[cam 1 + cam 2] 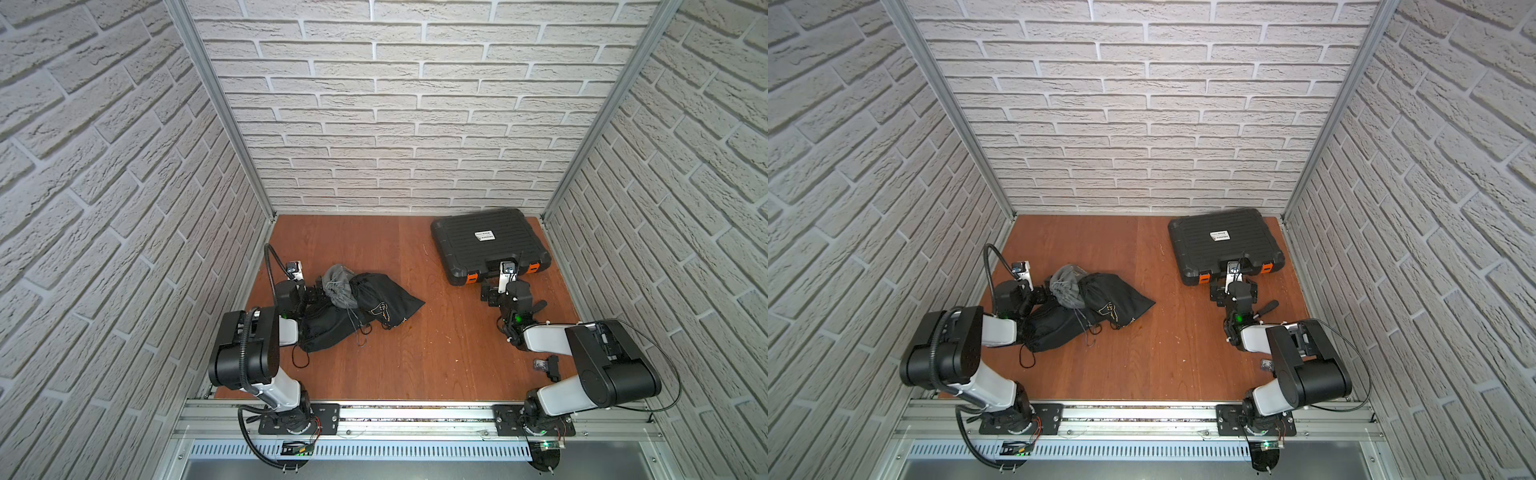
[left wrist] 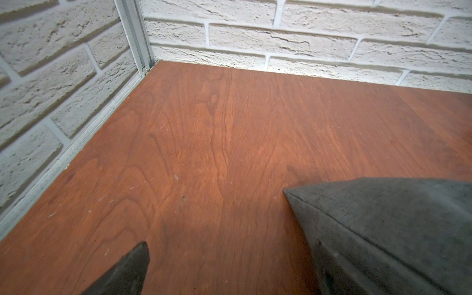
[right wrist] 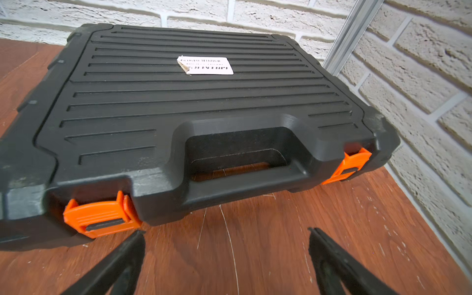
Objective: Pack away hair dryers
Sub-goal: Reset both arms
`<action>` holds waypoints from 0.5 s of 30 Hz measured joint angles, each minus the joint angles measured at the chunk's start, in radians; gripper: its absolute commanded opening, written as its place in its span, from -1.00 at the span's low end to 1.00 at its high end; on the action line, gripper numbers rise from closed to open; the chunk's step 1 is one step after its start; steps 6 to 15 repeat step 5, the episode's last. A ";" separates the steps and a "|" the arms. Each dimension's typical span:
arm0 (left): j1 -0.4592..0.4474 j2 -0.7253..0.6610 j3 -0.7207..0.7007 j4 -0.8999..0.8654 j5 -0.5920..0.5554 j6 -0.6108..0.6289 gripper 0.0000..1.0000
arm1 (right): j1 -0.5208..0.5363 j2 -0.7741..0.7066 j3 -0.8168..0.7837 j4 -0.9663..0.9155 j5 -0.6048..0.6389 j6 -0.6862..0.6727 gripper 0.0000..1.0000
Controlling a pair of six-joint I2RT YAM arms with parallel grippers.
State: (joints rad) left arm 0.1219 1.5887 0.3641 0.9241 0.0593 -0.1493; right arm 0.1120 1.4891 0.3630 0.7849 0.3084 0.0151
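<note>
Left jaws stood spread beside the grey pouch (image 2: 383, 229), right jaws spread and empty facing the shut case (image 3: 178, 102) near its orange latch (image 3: 102, 219). No hair dryers showed; I judged them bagged already. Next move called for freeing both latches.

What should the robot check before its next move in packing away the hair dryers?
1. Right gripper open: ok.
2. Left gripper open: ok.
3. Black case lid raised: not ok, it lies shut.
4. Hair dryers in sight: not ok, none shows.
5. Hair dryers inside the pouches: cannot tell.
6. Bare table between pouches and case: ok.
</note>
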 measured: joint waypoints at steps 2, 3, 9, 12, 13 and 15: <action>-0.005 0.000 0.004 -0.011 -0.007 0.002 0.97 | 0.000 0.000 0.000 -0.004 0.000 0.000 0.99; -0.006 0.000 0.006 -0.015 -0.011 0.004 0.97 | 0.000 0.000 0.000 -0.006 0.000 0.000 0.99; -0.016 0.000 0.010 -0.025 -0.032 0.013 0.96 | 0.000 0.000 0.000 -0.009 0.000 0.000 0.99; -0.016 0.000 0.010 -0.025 -0.032 0.013 0.96 | 0.000 0.000 0.000 -0.009 0.000 0.000 0.99; -0.016 0.000 0.010 -0.025 -0.032 0.013 0.96 | 0.000 0.000 0.000 -0.009 0.000 0.000 0.99; -0.016 0.000 0.010 -0.025 -0.032 0.013 0.96 | 0.000 0.000 0.000 -0.009 0.000 0.000 0.99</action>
